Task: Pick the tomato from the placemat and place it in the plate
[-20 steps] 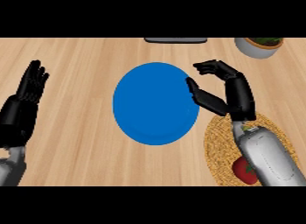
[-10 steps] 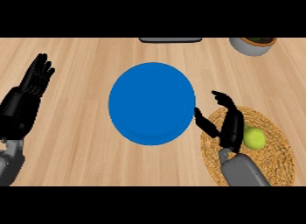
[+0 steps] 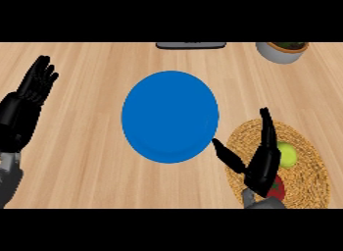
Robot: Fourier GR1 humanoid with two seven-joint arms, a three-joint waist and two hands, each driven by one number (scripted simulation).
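Head view shows the tomato (image 3: 279, 188) as a red patch on the woven placemat (image 3: 305, 186), lower right of the blue plate (image 3: 171, 116), mostly hidden by the right hand (image 3: 261, 166). That hand hangs over it unclenched, fingers straight, thumb spread toward the plate, grasping nothing. A green fruit (image 3: 288, 154) lies right of the plate's lower rim, so the hand should probably drop and curl round the red one only. The left hand (image 3: 26, 105) rests open, well left of the plate.
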